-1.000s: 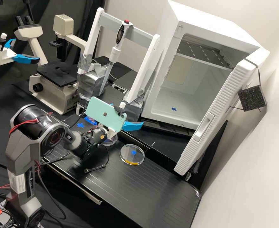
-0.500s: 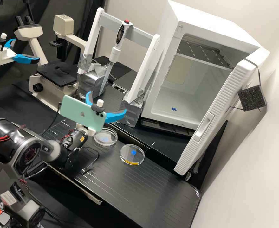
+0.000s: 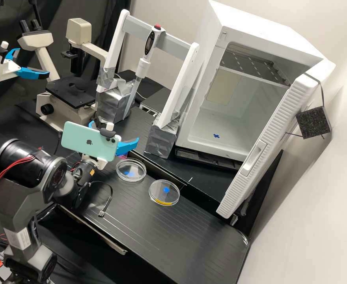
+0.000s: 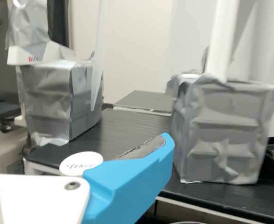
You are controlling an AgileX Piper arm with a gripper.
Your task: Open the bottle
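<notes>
Dark grey arm (image 3: 19,209), sharply bent, hand (image 3: 114,132) above the black bench (image 3: 173,240), blue fingers (image 3: 127,146) spread, white cap (image 4: 80,162) beyond one

I count two round clear dishes (image 3: 164,194) on the surface (image 3: 197,232), two silver-taped blocks (image 3: 160,142), two white uprights (image 3: 179,85), three blue marks (image 3: 216,135), one pipette (image 3: 142,68), one microscope (image 3: 65,112), one white cabinet (image 3: 260,27) with one shelf (image 3: 256,65), one black foam block (image 3: 313,122), one phone (image 3: 88,141), and one round white top (image 4: 80,163) with handwriting
</notes>
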